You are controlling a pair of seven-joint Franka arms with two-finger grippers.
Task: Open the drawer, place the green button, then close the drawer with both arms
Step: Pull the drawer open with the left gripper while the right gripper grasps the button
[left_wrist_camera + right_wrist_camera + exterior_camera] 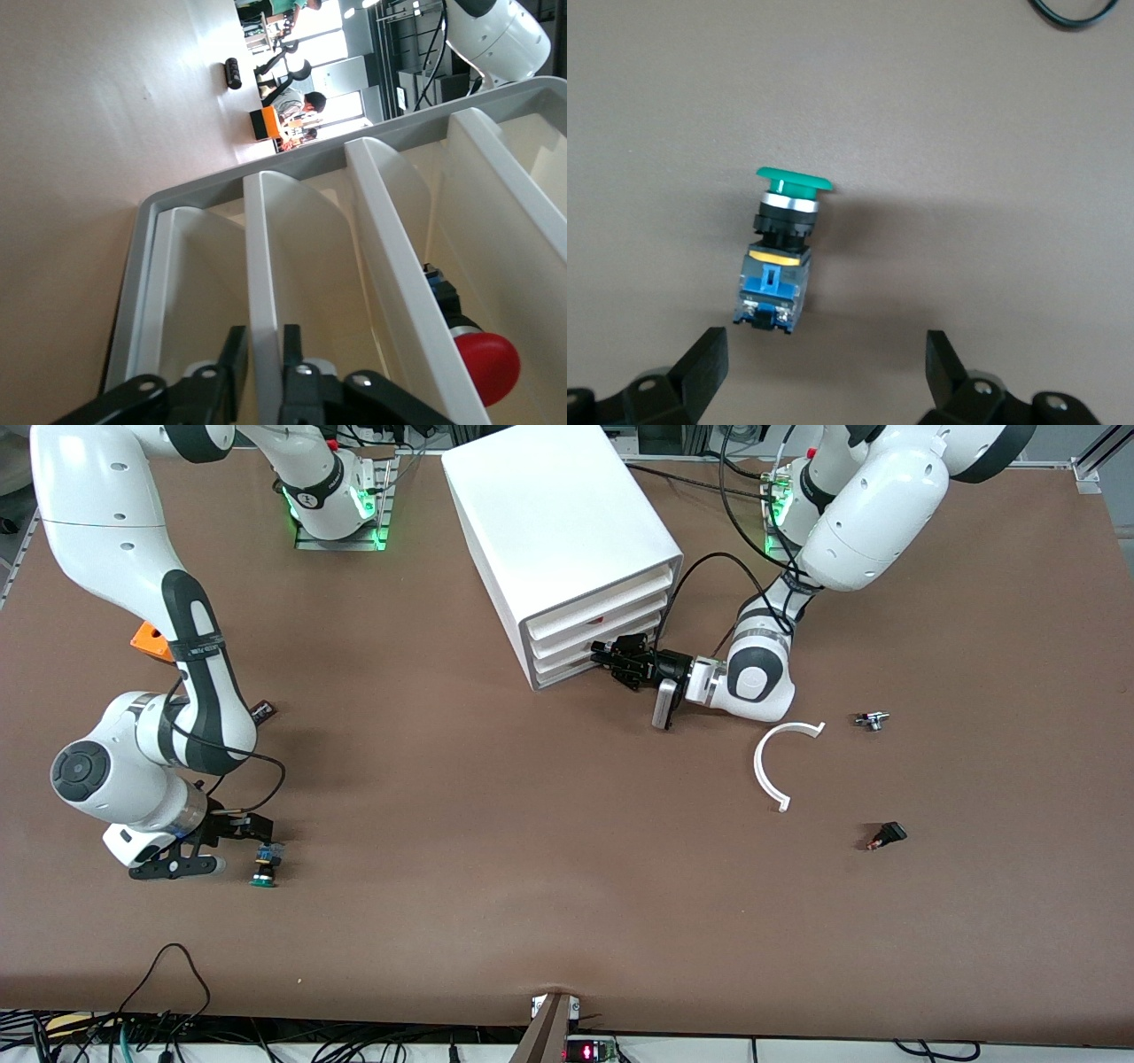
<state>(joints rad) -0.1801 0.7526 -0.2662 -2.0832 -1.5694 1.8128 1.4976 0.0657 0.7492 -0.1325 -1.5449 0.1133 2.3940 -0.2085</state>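
Left gripper (620, 662) clenched on drawer (266, 257) lip, should pull straight out; right gripper (232, 849) spread beside button (265, 865), still moving

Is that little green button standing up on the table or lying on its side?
Lying on its side. The button rests lengthwise on the brown table, green cap pointing sideways, blue block at the other end. The right hand is open next to it.
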